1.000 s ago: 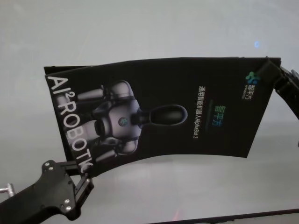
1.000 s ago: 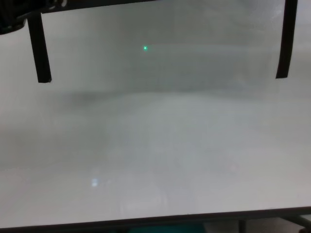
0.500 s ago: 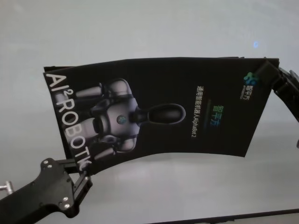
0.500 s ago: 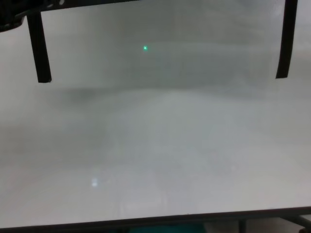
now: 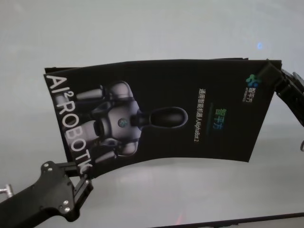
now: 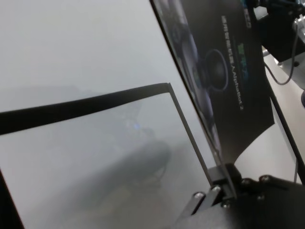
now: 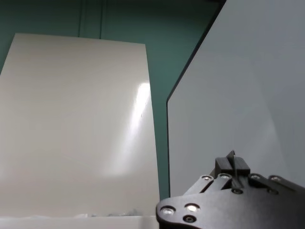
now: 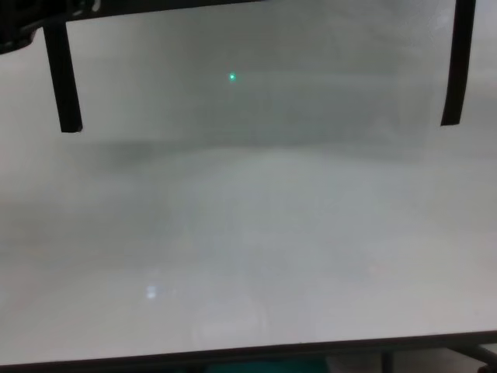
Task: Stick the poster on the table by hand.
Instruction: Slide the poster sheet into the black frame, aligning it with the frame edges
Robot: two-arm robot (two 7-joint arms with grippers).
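The poster (image 5: 161,114), a black glossy sheet with a grey-white robot picture and white lettering, hangs curved above the white table (image 5: 142,28). My left gripper (image 5: 83,174) is shut on the poster's near left corner. My right gripper (image 5: 267,72) is shut on its far right corner. The left wrist view shows the poster (image 6: 228,71) running edge-on up from the left gripper (image 6: 223,187). The right wrist view shows the right gripper (image 7: 232,164) pinching a small dark tip of the poster.
In the chest view the table (image 8: 248,233) fills the frame, with two narrow black strips (image 8: 62,78) (image 8: 455,66) hanging at the upper left and right. The table's dark front edge (image 5: 247,221) runs along the bottom of the head view.
The poster and both grippers have drifted slightly to the left. Both grips are unchanged.
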